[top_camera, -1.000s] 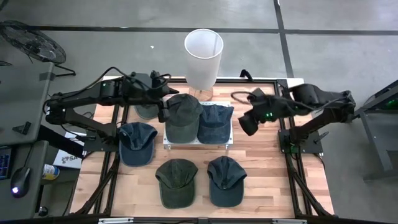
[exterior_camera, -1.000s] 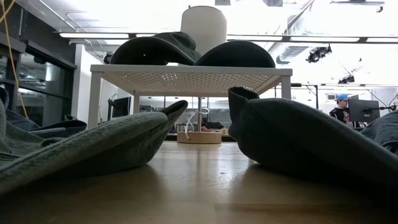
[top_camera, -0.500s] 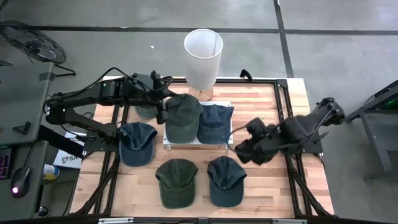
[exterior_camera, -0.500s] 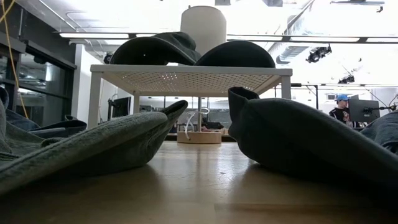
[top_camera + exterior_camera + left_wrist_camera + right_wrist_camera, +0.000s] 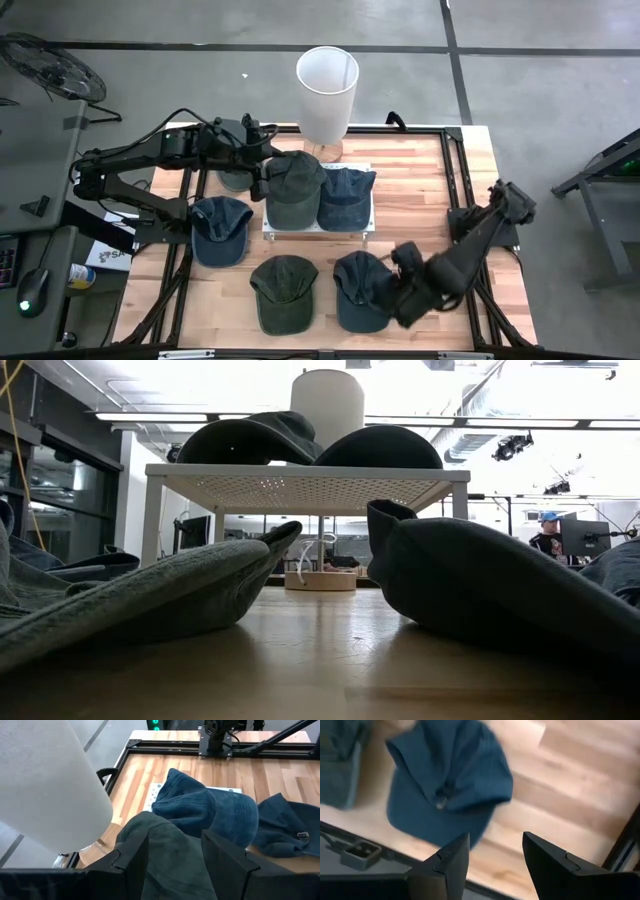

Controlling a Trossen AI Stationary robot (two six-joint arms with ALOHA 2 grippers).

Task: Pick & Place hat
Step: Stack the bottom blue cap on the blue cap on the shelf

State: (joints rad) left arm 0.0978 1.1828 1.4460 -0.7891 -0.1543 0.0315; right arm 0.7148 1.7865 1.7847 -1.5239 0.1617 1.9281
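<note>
- Blue hat (image 5: 362, 290) lies flat on the wooden table (image 5: 420, 200), front row, right of a green hat (image 5: 284, 292); no readable logo or writing on either.
- Right gripper (image 5: 400, 290) moves well above that blue hat's right edge, arm stretched in from the right side; fingers (image 5: 451, 862) spread, nothing between them.
- White rack (image 5: 318, 228) mid-table carries a green hat (image 5: 294, 186) and blue hat (image 5: 345, 197).
- Left gripper (image 5: 263, 183) rests at the rack's green hat, fingers (image 5: 134, 862) apart over its crown.
- White cylinder (image 5: 326, 95) stands behind the rack.

Open left pincer (image 5: 172, 857) over green hat (image 5: 172, 865), blue hat (image 5: 210, 812) beside, white cylinder (image 5: 45, 785) near.
</note>
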